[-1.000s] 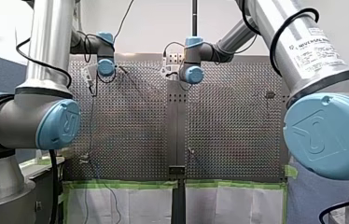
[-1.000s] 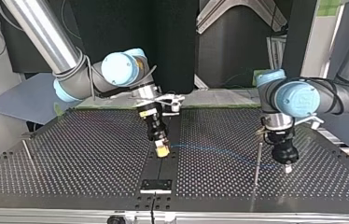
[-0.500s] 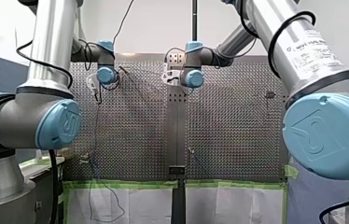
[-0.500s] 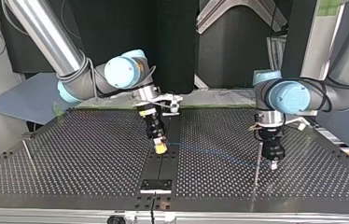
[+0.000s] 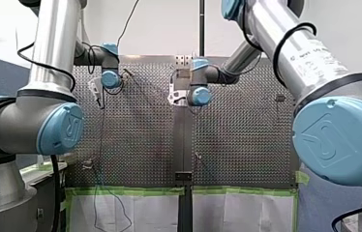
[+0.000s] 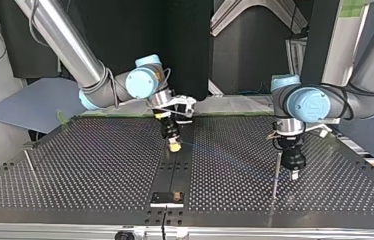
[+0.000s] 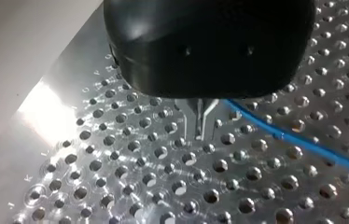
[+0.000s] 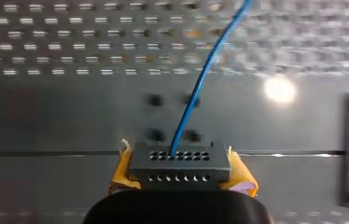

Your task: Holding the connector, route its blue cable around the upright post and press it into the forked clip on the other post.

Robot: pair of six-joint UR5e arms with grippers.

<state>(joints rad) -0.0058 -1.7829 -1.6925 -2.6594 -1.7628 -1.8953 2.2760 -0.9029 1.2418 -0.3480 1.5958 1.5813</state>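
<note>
A dark grey connector (image 8: 179,163) with rows of small holes sits between the yellow pads of my right gripper (image 8: 180,173), which is shut on it. Its blue cable (image 8: 199,86) runs from the connector out over the perforated table. In the top view my right gripper (image 6: 174,146) hangs over the table's centre strip. My left gripper (image 6: 293,173) hovers just right of a thin upright post (image 6: 276,172). In the left wrist view its metal fingers (image 7: 199,120) stand a narrow slit apart with nothing between them, and the blue cable (image 7: 298,140) stretches above the table beside them.
A second thin post (image 6: 30,165) leans near the top view's left edge. A black plate (image 6: 167,199) lies on the centre strip near the table's front edge. Green tape and white sheets (image 5: 130,210) line the table's near edge in the front view.
My right gripper carried the connector back along the centre strip, away from the top view's camera. My left gripper moved left and back, ending beside the upright post.
</note>
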